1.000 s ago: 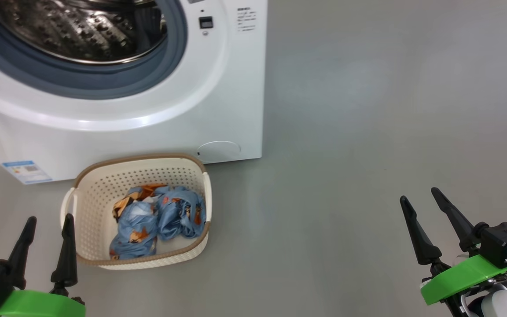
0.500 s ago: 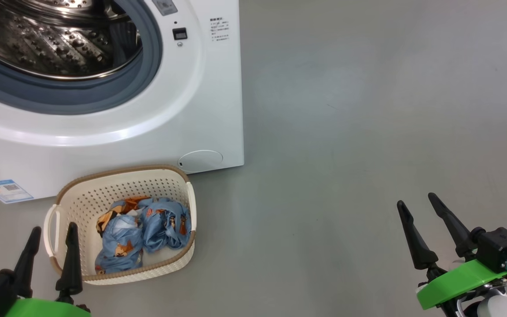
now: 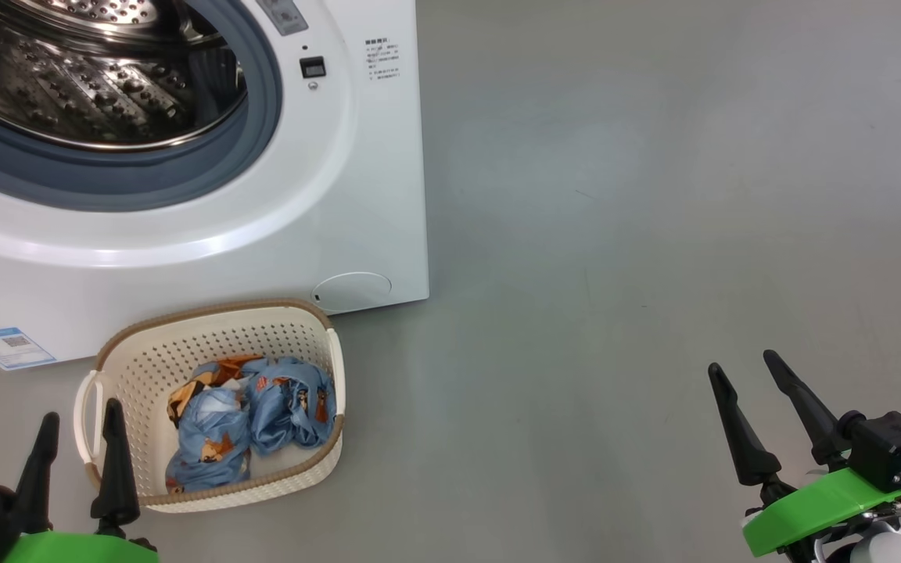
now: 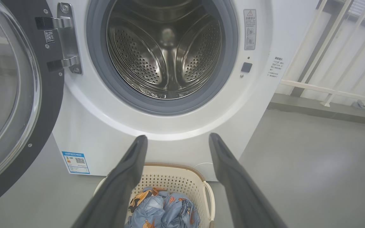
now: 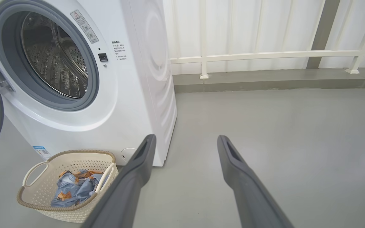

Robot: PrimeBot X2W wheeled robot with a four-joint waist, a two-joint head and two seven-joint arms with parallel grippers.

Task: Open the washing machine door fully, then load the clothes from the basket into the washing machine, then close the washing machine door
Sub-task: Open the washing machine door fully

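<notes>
On the grey floor [image 3: 615, 234], just in front of the washing machine [image 3: 372, 195], stands the basket [image 3: 216, 344], below the middle of the front panel. The clothes [image 3: 251, 418] lie bunched in the bottom of the basket, inside its rim. The washing machine door [image 4: 8, 95] is swung wide open to the left on its hinge [image 4: 67, 38]. This leaves the steel drum [image 4: 166, 53] exposed inside the grey-blue seal ring [image 3: 263, 133]. A blue label sticker [image 3: 6, 348] marks the lower left corner of the front panel.

The left gripper [image 3: 81, 412] hovers at the near left side of the basket. Its jaws are released, spread wide and grasping nothing. The right gripper [image 3: 741, 361] hangs over bare floor, well to the right of both basket and machine. Its jaws are likewise released and empty. A white railing [image 5: 265, 55] runs along the far side of the floor.
</notes>
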